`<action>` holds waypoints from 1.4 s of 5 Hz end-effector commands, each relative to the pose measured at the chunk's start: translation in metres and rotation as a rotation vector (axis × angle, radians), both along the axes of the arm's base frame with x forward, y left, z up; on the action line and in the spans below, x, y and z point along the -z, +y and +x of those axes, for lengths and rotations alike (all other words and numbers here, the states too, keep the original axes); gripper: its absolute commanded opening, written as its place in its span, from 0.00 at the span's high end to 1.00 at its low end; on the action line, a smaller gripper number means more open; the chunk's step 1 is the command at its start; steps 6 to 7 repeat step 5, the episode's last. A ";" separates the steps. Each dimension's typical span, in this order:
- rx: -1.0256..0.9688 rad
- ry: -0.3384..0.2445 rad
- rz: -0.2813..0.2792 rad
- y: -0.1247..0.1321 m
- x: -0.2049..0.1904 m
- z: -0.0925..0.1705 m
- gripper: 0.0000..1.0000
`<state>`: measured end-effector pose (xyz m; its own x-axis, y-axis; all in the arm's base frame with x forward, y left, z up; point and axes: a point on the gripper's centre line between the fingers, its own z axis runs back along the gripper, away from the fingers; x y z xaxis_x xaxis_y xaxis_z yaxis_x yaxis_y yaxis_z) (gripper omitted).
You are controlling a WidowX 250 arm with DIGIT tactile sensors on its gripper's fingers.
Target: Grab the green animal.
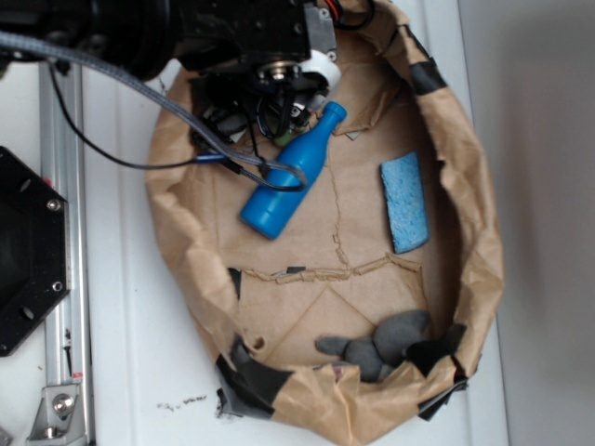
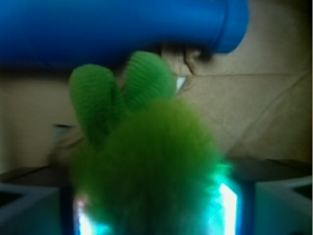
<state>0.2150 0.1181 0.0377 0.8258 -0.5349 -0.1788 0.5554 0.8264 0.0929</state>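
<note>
The green animal, a fuzzy lime-green plush with two ribbed darker-green limbs sticking up, fills the middle of the wrist view. It sits between the two fingers of my gripper. The jaws stand wide on either side of it, with lit slivers showing beside the fur and no squeeze on the plush. In the exterior view the gripper hangs low at the back left of the paper-lined bowl and hides the toy. The blue bottle lies just beyond the toy.
The blue bottle lies tilted in the bowl with its neck by the gripper. A blue sponge lies at the right. A grey plush toy rests against the front rim. The crumpled brown paper wall rings everything.
</note>
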 end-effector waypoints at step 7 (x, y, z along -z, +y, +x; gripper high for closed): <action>-0.614 -0.365 -0.163 -0.093 -0.128 0.040 1.00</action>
